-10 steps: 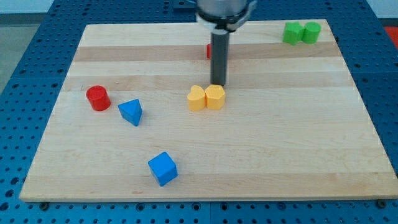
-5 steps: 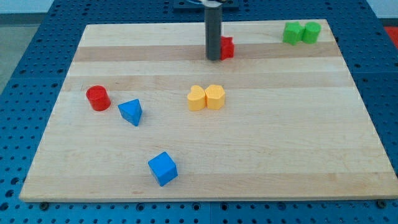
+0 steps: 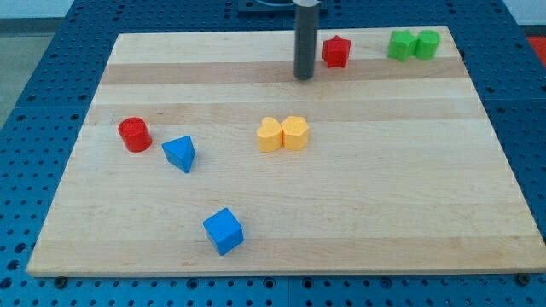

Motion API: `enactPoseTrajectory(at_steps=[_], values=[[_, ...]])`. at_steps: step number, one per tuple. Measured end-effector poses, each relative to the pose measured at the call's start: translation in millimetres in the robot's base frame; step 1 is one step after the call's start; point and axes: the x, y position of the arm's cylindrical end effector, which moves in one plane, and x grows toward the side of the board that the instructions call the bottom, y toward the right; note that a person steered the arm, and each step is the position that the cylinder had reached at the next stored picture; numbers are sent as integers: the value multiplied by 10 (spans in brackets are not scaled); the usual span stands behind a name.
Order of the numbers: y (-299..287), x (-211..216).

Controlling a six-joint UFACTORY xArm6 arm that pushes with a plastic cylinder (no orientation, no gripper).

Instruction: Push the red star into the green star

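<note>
The red star [image 3: 336, 52] lies near the view's top, right of centre. The green star [image 3: 400, 45] sits further right near the top right corner, touching a green round block [image 3: 427, 43] on its right. My tip [image 3: 304, 77] rests on the board just left of and slightly below the red star, with a small gap between them. The rod rises straight up out of the view's top.
Two yellow blocks [image 3: 283, 134] sit side by side mid-board. A red cylinder [image 3: 134, 135] and a blue triangular block [image 3: 179, 153] lie at the left. A blue cube [image 3: 223, 230] lies near the bottom. The wooden board [image 3: 384, 196] rests on a blue pegboard.
My tip moved from just above the yellow blocks up to the top of the board. The red star shifted right, toward the green star. My tip now stands apart from it.
</note>
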Motion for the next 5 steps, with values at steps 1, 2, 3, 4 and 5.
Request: enactPoseTrajectory(at_steps=[1, 2, 3, 4, 5], values=[[-86, -152], [103, -519], [151, -519], [417, -519], [759, -513]])
